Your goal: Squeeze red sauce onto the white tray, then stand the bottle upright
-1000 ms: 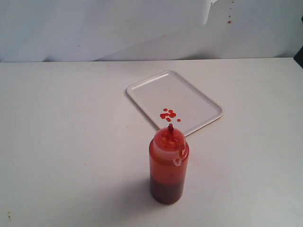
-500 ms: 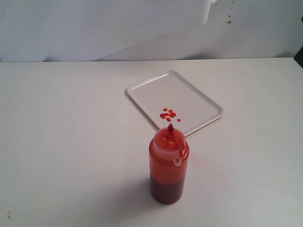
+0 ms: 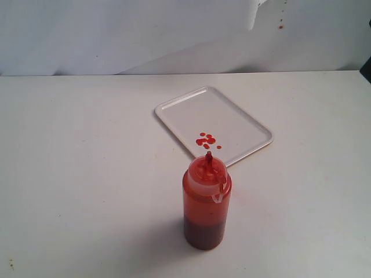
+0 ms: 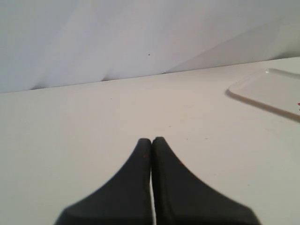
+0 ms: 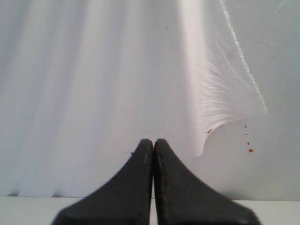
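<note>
The bottle (image 3: 206,202) stands upright near the table's front, its red cap and nozzle pointing up, dark sauce in its lower half. Behind it lies the white tray (image 3: 232,116), turned at an angle, with small drops of red sauce (image 3: 206,140) near its front edge. Neither gripper shows in the exterior view. In the left wrist view my left gripper (image 4: 151,140) is shut with nothing held, and a corner of the tray (image 4: 267,86) shows well off to its side. My right gripper (image 5: 153,142) is shut and empty, facing the white backdrop.
A white cloth backdrop (image 3: 127,35) hangs behind the table, with a torn edge and a few red specks (image 3: 280,26) at the upper right. A dark object (image 3: 366,68) shows at the right edge of the exterior view.
</note>
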### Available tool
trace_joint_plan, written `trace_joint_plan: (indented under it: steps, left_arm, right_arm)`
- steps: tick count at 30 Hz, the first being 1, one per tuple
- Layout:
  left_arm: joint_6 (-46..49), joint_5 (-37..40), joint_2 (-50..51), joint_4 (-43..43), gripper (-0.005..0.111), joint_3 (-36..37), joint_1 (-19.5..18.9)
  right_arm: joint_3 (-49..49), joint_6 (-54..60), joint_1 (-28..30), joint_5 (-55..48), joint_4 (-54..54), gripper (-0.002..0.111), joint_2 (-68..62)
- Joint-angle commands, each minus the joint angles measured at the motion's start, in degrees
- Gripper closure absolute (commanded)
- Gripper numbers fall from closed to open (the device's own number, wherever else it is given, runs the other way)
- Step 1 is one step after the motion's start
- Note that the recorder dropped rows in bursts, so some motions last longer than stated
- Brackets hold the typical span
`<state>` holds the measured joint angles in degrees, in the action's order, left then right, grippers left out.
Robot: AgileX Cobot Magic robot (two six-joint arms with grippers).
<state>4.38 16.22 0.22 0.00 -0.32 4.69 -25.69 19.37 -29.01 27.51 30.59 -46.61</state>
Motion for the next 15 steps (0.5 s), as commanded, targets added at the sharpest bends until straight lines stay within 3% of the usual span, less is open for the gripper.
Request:
trace_joint_plan:
  steps: [1,6,9,15]
  left_arm:
    - [6.6,-0.1,-0.2,-6.0,0.107,0.3,-0.1]
    - [3.5,0.1,-0.2,-5.4,0.107,0.3,-0.1]
    - [-3.2,-0.7,-0.2,-0.7,0.107,0.3,-0.1]
    - [-1.4,0.3,-0.2,-0.7,0.107,0.3,-0.1]
  right_arm:
    - [-0.2,0.2,0.4,0.7,0.1,0.108,0.2]
    - [-0.2,0.2,0.4,0.7,0.1,0.108,0.2]
    - [-0.2,0.2,0.4,0.7,0.1,0.108,0.2]
    - [-0.2,0.2,0.4,0.7,0.1,0.108,0.2]
